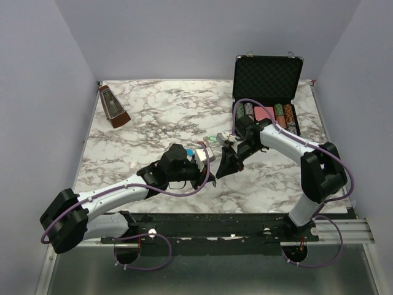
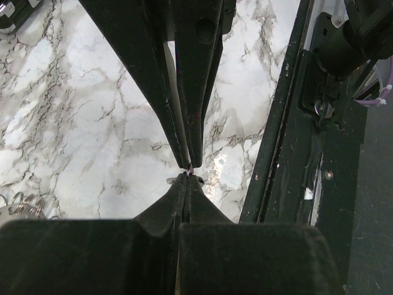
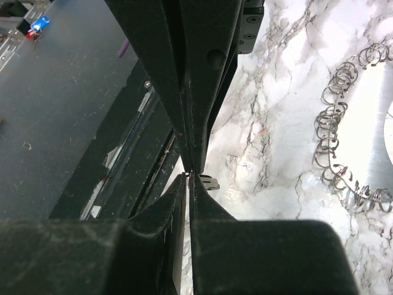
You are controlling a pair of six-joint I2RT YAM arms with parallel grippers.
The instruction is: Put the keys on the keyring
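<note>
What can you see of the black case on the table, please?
The black case lies open on the marble table's far right corner, lid upright, lined with dark dimpled foam, edges silvery with two small latches on top. Its base holds rows of striped chips, green, pink and reddish. A purple cable crosses in front of it.

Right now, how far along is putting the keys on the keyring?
Nothing looks done: the visible stretch of keyring carries no key. In hand: the left claw and right claw are shut, a tiny unidentifiable metal bit at each tip. Left: threading the keys.
</note>
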